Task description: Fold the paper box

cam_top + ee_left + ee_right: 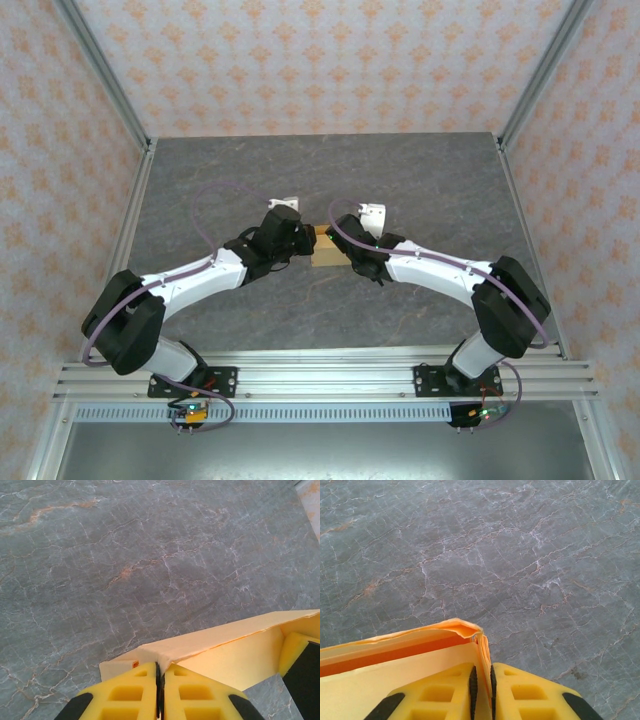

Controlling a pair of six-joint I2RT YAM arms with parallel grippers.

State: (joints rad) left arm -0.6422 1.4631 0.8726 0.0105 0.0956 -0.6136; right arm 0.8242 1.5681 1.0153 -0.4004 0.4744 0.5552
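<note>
The paper box is a tan cardboard piece held above mid-table between both arms, mostly hidden by them in the top view. My left gripper is shut on the box's left corner, where the folded wall meets a small flap. The right gripper is part open around the box's right end wall, with the thin card between its yellow fingers. Its orange inner side shows to the left. The right gripper's yellow finger also shows at the right edge of the left wrist view.
The grey marbled tabletop stretches on all sides of the box. Aluminium frame rails and patterned walls bound the table at left, right and back.
</note>
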